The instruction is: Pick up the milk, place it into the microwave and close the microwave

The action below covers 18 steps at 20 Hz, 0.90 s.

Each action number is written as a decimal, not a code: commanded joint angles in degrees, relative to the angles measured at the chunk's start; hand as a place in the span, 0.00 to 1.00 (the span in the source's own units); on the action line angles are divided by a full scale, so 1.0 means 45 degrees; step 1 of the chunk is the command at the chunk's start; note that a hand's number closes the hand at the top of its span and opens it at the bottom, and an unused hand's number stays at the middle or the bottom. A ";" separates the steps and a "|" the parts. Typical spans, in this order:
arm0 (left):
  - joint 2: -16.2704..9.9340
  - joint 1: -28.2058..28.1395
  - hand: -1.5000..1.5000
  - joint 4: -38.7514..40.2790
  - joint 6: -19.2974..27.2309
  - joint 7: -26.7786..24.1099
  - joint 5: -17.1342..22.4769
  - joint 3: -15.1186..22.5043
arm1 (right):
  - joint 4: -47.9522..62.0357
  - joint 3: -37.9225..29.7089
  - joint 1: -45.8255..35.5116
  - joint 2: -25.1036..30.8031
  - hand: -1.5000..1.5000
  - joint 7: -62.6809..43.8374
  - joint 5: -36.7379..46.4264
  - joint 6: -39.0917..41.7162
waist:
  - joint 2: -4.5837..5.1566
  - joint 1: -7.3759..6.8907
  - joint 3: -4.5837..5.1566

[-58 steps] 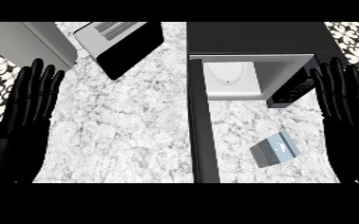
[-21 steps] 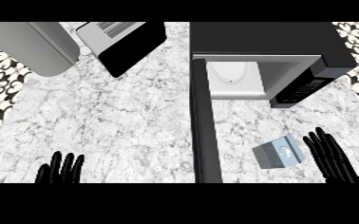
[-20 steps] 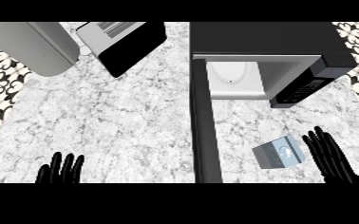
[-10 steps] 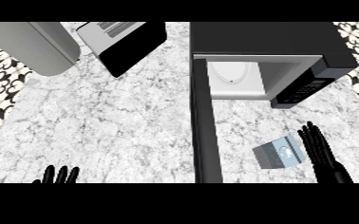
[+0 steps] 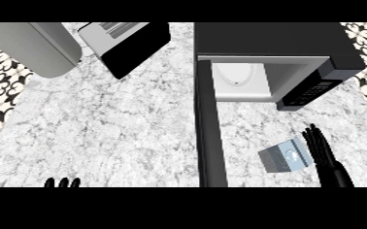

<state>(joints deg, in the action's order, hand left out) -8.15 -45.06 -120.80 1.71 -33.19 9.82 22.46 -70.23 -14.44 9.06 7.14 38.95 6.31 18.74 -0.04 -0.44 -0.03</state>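
Observation:
The milk (image 5: pixel 284 157) is a small grey-blue carton lying on the marble counter in front of the microwave (image 5: pixel 276 60). The microwave stands at the upper right with its door (image 5: pixel 210 126) swung open toward me, showing a white interior and a round turntable (image 5: pixel 237 75). My right hand (image 5: pixel 324 155) comes in from the lower right, fingers straight, just to the right of the carton and close to it. Only the fingertips of my left hand (image 5: pixel 61 182) show at the lower left edge.
A grey rounded appliance (image 5: pixel 36 48) sits at the upper left. Beside it a black and silver toaster-like box (image 5: pixel 127 41) lies at an angle. Marble counter (image 5: pixel 114 126) spreads between them and the microwave door.
My right hand has moved down and in toward the milk. My left hand has sunk toward the lower edge. The view has shifted slightly, bringing the left appliances further in.

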 commanded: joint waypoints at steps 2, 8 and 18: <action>-0.0121 0.0223 0.00 0.0784 -0.0041 -0.0369 -0.0140 0.0182 | 0.3182 -0.0113 -0.0823 0.0328 0.00 0.2462 0.0788 -0.0386 | 0.0015 -0.0013 -0.0006; -0.0346 -0.0574 0.00 0.0688 0.0074 -0.1104 -0.0053 0.0588 | 0.5089 -0.0386 -0.2243 0.1205 0.00 0.3215 0.0850 -0.0374 | 0.0010 -0.0037 -0.0004; -0.0995 -0.0797 0.00 0.0237 -0.0143 -0.1141 0.0685 0.0298 | 0.5932 0.0443 -0.3096 0.0606 0.00 0.3643 0.0869 -0.0713 | 0.0003 -0.0045 -0.0002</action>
<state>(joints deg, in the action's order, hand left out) -11.09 -46.89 -119.64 2.38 -36.72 11.76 23.71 -47.19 -12.77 -2.07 9.73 52.10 10.29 13.93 -0.03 -0.46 -0.02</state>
